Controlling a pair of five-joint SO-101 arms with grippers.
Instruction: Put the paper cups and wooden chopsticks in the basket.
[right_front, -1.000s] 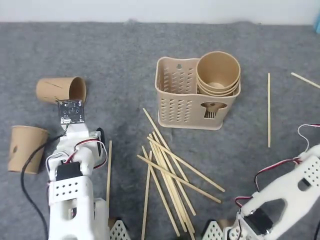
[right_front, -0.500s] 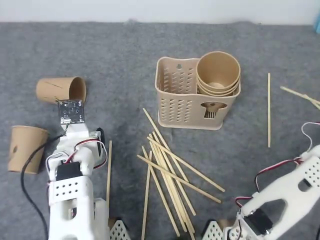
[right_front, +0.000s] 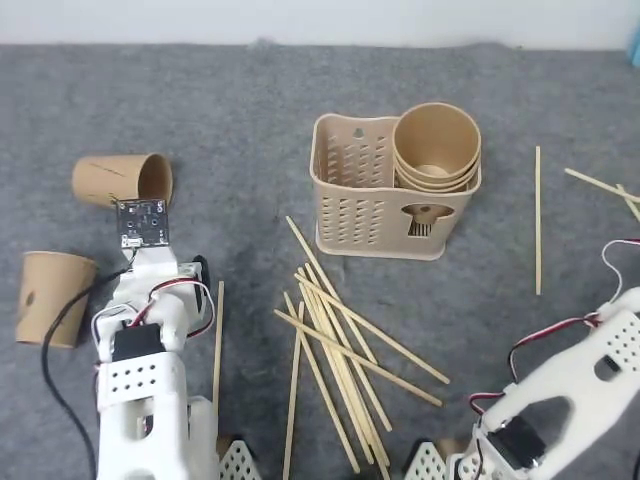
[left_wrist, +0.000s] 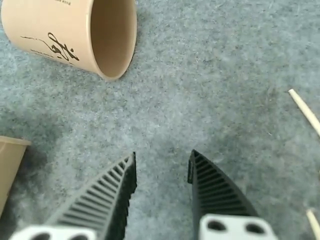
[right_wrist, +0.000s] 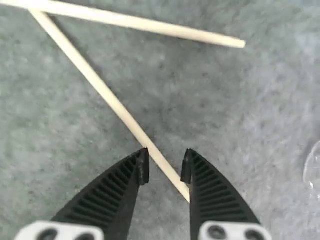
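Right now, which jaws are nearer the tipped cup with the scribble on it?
Left. The left jaws stand open close to the tipped cup; the right jaws are at the table's right side, open astride a chopstick.

Place: robot lab bench. Evidence: grey felt over my table (right_front: 230, 110); my two white arms (right_front: 140, 400), wiring (right_front: 540, 338) bare.

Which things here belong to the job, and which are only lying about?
For the job: basket; stacked cups inside it; far tipped cup; near tipped cup; chopstick pile; chopstick left of the pile; chopstick right of the basket; crossed chopsticks at the right edge.
Just lying about: grey mat; blue thing, cut off.
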